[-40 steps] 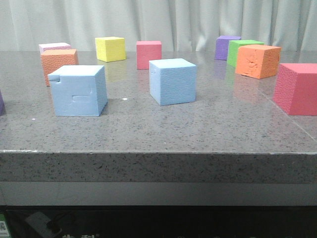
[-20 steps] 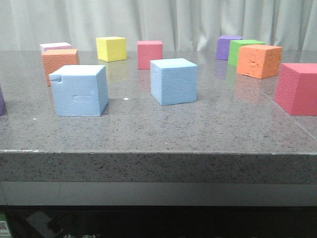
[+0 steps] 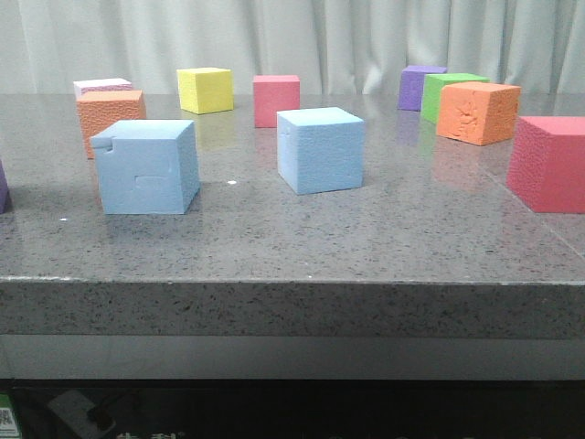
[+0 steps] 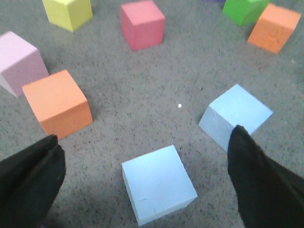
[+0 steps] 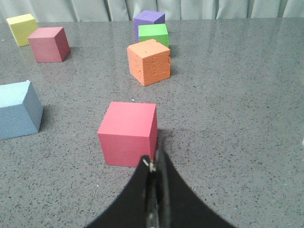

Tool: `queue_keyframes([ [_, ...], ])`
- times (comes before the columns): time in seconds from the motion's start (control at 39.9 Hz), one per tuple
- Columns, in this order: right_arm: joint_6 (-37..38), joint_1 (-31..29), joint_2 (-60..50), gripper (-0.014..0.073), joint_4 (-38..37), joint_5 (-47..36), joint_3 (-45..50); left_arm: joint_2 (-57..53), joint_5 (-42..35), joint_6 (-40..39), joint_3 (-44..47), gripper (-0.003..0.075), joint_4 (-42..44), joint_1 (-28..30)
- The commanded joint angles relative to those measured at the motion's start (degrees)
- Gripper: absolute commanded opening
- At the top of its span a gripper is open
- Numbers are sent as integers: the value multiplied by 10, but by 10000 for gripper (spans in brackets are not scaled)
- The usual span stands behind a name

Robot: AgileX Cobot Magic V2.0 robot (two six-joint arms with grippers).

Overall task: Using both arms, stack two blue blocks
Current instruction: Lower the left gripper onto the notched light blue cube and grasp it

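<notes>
Blue blocks (image 3: pixel 144 166) (image 3: pixel 320 150) unmoved, still apart

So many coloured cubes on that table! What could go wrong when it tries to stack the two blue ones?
The left gripper is open above the notched blue block, but an orange cube sits close behind and might get bumped. The right gripper, shut, points at a pink cube, not the plain blue block, so it could go for the wrong one.

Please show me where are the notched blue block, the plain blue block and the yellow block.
notched blue block (image 3: pixel 146 169): front view, middle of its front face.
plain blue block (image 3: pixel 322 154): front view, middle of its front face.
yellow block (image 3: pixel 205 91): front view, front face.
</notes>
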Motion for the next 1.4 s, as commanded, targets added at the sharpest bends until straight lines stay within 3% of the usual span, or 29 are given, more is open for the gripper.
queue_keyframes([
  [0.0, -6, -3, 4, -104, -2, -47, -15, 46, 52, -20, -71, 673, 0, -8],
  [0.28, -6, -3, 4, -104, 4, -47, -15, 152, 176, -51, -154, 673, -16, -9],
  [0.88, -6, -3, 4, -104, 4, -47, -15, 235, 182, -52, -156, 665, -48, -9],
  [1.0, -6, -3, 4, -104, 4, -47, -15, 237, 182, -52, -157, 588, -48, -9],
  [1.2, -6, -3, 4, -104, 4, -47, -15, 237, 182, -52, -157, 357, -48, -9],
  [1.38, -6, -3, 4, -104, 4, -47, -15, 237, 199, -51, -180, 293, -45, -9],
])
